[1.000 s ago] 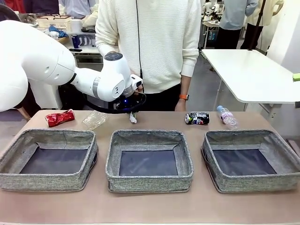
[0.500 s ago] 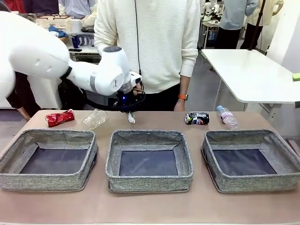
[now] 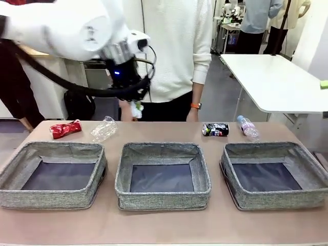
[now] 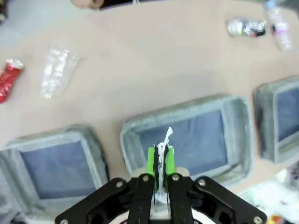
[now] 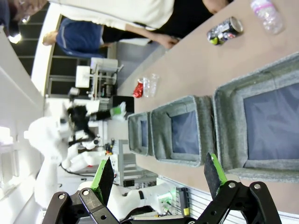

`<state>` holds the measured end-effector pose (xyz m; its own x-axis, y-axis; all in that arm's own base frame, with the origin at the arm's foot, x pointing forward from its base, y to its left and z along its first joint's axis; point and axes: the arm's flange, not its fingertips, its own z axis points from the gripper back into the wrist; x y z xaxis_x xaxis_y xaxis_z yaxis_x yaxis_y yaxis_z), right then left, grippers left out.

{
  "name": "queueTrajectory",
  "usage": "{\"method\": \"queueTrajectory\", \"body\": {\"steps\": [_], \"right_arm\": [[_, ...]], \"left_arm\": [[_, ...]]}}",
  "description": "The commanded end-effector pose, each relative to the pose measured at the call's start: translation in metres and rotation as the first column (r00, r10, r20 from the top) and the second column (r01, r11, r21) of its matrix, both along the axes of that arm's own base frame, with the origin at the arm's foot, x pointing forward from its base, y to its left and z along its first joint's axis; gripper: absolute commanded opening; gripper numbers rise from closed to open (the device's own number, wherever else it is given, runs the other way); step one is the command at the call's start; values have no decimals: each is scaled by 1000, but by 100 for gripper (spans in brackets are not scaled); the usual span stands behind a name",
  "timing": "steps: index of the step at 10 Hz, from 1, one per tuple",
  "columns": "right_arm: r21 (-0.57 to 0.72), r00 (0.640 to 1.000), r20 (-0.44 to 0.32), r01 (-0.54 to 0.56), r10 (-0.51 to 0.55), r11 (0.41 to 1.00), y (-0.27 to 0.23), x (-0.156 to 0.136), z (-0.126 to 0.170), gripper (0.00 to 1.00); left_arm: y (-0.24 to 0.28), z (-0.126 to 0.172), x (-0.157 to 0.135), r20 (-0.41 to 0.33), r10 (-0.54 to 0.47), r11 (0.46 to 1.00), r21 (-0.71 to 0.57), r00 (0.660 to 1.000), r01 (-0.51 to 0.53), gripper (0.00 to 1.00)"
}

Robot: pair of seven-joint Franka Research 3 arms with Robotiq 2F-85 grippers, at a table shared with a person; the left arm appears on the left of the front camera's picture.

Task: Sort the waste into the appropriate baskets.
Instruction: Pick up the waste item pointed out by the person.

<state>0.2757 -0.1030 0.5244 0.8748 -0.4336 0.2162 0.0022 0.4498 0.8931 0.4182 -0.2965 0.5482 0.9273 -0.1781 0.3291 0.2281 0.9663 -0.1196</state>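
High over the counter [image 4: 140,70], the left claw [image 4: 160,161] is clenched on a small white paper ball [image 4: 165,142], facing the middle basket [image 4: 187,108]. The right claw [image 5: 159,171] gapes, released. A red can [image 3: 65,128], clear plastic container [image 3: 104,129], dark multicoloured can [image 3: 215,129] and pink-labelled bottle [image 3: 248,128] line the far edge.

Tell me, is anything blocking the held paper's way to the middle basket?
Nothing visible does: the left gripper holds the paper ball in the air, and the middle basket lies open and empty.
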Motion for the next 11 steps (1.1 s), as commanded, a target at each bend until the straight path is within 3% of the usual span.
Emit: {"method": "queueTrajectory", "body": {"steps": [1, 4, 5, 6, 7, 8, 9, 11], "right_arm": [[10, 999, 33, -14, 13, 1000, -1, 2, -1, 100], [10, 999, 33, -14, 13, 1000, -1, 2, -1, 100], [10, 999, 33, -14, 13, 1000, -1, 2, -1, 100], [10, 999, 33, -14, 13, 1000, -1, 2, -1, 100], [10, 999, 33, -14, 13, 1000, -1, 2, -1, 100], [10, 999, 33, -14, 13, 1000, -1, 2, -1, 100], [10, 999, 33, -14, 13, 1000, -1, 2, -1, 100], [10, 999, 33, -14, 13, 1000, -1, 2, -1, 100]], "left_arm": [[-8, -19, 47, -63, 34, 999, -21, 997, -35, 0], [-8, -19, 47, -63, 34, 999, -21, 997, -35, 0], [2, -20, 25, -40, 31, 1000, -3, 999, -31, 7], [-14, -12, 21, -122, 61, 994, 99, 991, -49, 7], [-43, 22, 13, -128, 62, 990, 134, 990, -44, 7], [-77, 70, -2, -198, 20, 990, 138, 980, 7, 7], [-108, 109, -18, -220, 106, 975, 213, 970, -59, 7], [-141, 170, -46, -148, 64, 981, 191, 987, -35, 7]]}}
